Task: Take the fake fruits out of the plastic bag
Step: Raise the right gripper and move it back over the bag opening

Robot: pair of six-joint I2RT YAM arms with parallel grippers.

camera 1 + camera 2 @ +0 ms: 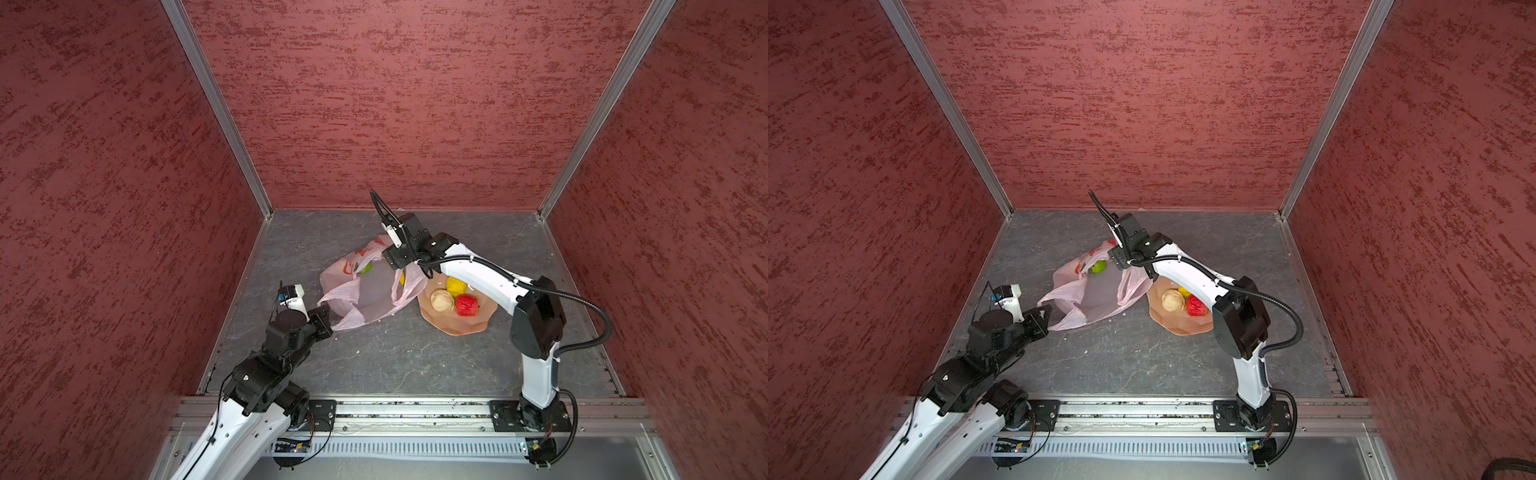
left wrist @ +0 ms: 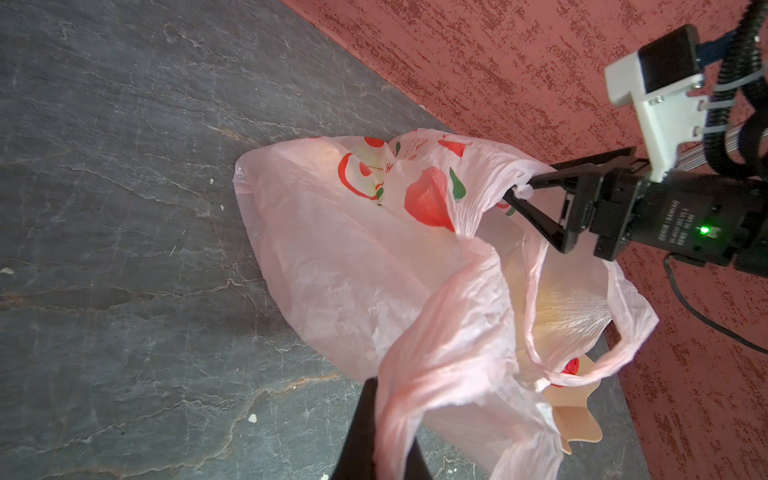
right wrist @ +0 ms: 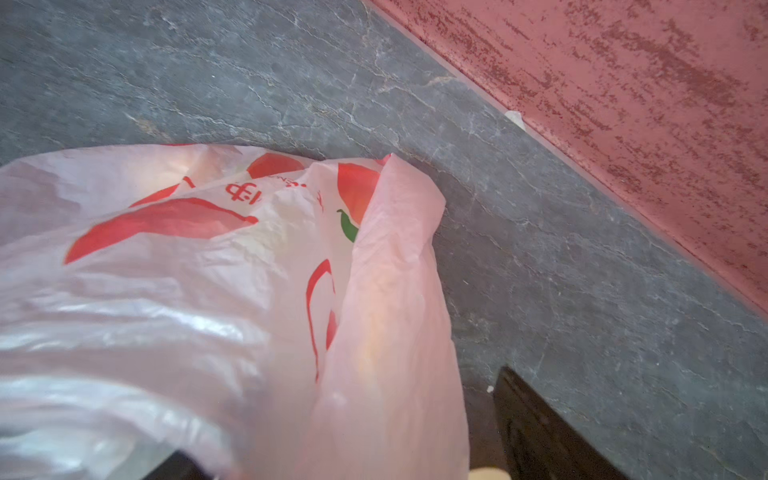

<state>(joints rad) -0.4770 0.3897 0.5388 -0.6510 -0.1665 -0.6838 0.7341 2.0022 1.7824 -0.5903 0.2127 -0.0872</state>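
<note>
The pale-pink plastic bag (image 1: pixel 374 305) (image 1: pixel 1100 309) lies crumpled mid-table with its mouth open. A green fake fruit (image 1: pixel 365 268) (image 1: pixel 1098 267) sits inside it, and a yellow bit (image 1: pixel 401 277) shows through its right side. My left gripper (image 1: pixel 328 320) (image 2: pixel 390 415) is shut on a bag handle at the bag's near-left corner. My right gripper (image 1: pixel 411 270) (image 3: pixel 340 415) stands open at the bag's far right edge, and a fold of the bag (image 3: pixel 390 291) lies between its jaws. Yellow (image 1: pixel 456 285), beige (image 1: pixel 441 300) and red (image 1: pixel 466 305) fruits lie in the bowl.
The peach scalloped bowl (image 1: pixel 457 328) (image 1: pixel 1183 328) touches the bag's right side, under my right forearm. Red textured walls close the table on three sides. A metal rail (image 1: pixel 415 409) runs along the near edge.
</note>
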